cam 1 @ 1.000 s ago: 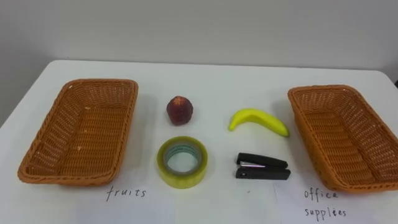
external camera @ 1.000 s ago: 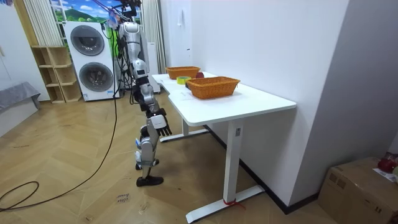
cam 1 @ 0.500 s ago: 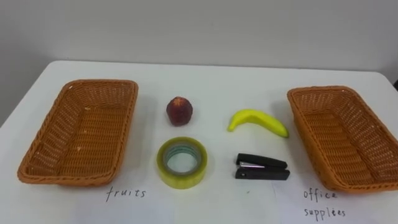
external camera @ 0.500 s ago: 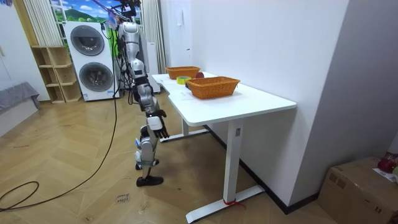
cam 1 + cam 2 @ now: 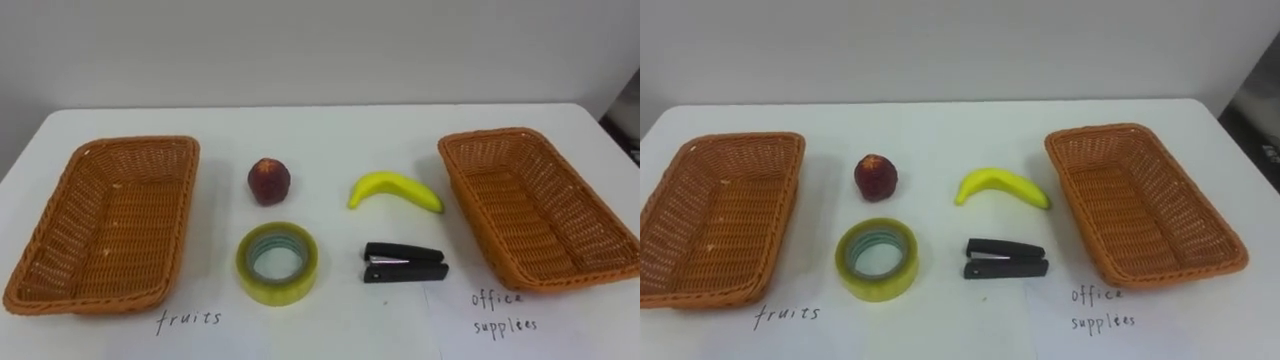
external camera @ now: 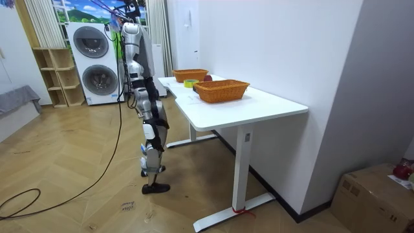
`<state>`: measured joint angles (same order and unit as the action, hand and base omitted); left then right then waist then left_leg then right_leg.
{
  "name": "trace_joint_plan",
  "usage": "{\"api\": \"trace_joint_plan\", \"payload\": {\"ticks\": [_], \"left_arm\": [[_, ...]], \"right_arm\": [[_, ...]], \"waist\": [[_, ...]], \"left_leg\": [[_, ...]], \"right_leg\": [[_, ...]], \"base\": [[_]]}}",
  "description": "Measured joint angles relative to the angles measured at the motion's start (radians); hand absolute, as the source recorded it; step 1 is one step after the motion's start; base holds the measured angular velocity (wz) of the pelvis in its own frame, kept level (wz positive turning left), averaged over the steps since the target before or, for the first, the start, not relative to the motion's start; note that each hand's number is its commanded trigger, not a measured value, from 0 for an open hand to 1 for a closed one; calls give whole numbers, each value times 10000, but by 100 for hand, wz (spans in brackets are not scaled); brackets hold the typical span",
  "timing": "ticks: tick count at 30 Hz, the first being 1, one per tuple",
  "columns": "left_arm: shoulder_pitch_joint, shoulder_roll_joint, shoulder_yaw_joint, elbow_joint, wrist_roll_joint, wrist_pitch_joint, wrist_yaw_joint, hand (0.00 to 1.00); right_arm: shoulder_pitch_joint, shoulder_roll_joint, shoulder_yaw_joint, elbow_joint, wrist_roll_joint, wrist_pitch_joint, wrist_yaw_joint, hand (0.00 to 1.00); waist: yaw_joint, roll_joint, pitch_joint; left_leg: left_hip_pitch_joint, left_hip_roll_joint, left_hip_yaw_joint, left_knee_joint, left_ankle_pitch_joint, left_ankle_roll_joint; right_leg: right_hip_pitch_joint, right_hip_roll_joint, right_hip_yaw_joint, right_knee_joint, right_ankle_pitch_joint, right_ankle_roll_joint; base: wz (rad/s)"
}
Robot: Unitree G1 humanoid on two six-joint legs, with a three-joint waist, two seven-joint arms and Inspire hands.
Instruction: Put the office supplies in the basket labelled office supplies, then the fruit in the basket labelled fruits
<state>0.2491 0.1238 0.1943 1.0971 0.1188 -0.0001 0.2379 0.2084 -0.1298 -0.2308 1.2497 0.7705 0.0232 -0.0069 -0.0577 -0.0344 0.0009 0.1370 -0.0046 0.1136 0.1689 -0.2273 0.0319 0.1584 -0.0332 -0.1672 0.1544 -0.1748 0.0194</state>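
Observation:
On the white table [image 5: 320, 125] a dark red apple [image 5: 269, 181] and a yellow banana [image 5: 394, 190] lie in the middle. In front of them sit a yellowish tape roll [image 5: 278, 291] and a black stapler [image 5: 404, 263]. An empty wicker basket [image 5: 130, 143] stands at the left above a handwritten fruits label [image 5: 188, 319]. A second empty wicker basket [image 5: 530, 205] stands at the right above an office supplies label [image 5: 503, 312]. In the room view I stand at the table's long side, with my right hand [image 6: 158, 120] hanging low by my hip.
The table's front edge is close below the labels, and a plain wall runs behind its far edge. In the room view two stacked washing machines [image 6: 97, 61] and a shelf [image 6: 55, 77] stand behind me on the wooden floor.
The eye view has shifted, so the whole scene sits further left and slightly turned. In the room view my body has straightened and my right hand has drawn in toward my hip. Nothing on the table moved.

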Motion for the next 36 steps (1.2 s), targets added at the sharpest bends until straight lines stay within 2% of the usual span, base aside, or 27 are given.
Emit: {"api": "trace_joint_plan", "payload": {"ticks": [3,7,9,12,19,23,26,34,36], "left_arm": [[103,105,10,-183,-1,-83,167,0],[161,252,7,-185,3,-257,493,0],[229,274,33,-285,6,-278,612,0],[384,272,165,-296,25,-289,624,0],[748,282,187,-1302,17,-273,770,0],[702,292,172,-1517,18,-333,775,0],[731,335,56,-1305,-19,-351,773,0],[718,325,-21,-1337,51,-288,257,0],[740,289,-29,-1338,38,-269,128,0]], "right_arm": [[108,-17,-962,-1117,585,-31,-751,0],[99,-48,-1466,-2319,1076,-309,-1682,0],[103,-52,-1749,-3022,1094,-402,-2303,0],[129,-79,-2291,-3870,1103,-605,-3171,0],[558,-110,-2713,-7179,932,-976,-5450,0],[510,-324,-2721,-8715,409,-1251,-6607,0],[513,-534,-2739,-9082,418,-1575,-7427,0],[489,-729,-3062,-10602,9,-1786,-8972,0],[366,-917,-3114,-10787,-291,-1811,-9304,0]], "waist": [[-245,-41,7],[-318,-139,-1],[-466,-217,-10],[-476,-214,-9],[-731,-205,-20],[-788,-228,-23],[-777,-270,-25],[-732,-248,-34],[-741,-247,-33]], "left_leg": [[70,2,35,-12,0,0],[50,20,211,-16,-2,-3],[-38,16,251,-13,1,-1],[-55,33,410,-17,2,1],[-96,36,435,-180,3,3],[-221,74,518,-182,5,-2],[-219,80,533,-171,6,-3],[-263,69,513,-187,7,-4],[-262,69,515,-182,9,-7]], "right_leg": [[-17,0,54,-1,-1,-1],[-118,27,281,-15,-26,-30],[-226,30,370,7,-25,-31],[-379,48,490,150,-26,-29],[-460,59,531,183,-27,-28],[-691,93,605,318,-26,-29],[-697,102,611,323,-26,-30],[-735,103,634,315,-26,-29],[-741,105,620,328,-26,-30]], "base": [[-3],[-13],[-5],[-15],[-2],[-6],[0],[0],[0]]}}
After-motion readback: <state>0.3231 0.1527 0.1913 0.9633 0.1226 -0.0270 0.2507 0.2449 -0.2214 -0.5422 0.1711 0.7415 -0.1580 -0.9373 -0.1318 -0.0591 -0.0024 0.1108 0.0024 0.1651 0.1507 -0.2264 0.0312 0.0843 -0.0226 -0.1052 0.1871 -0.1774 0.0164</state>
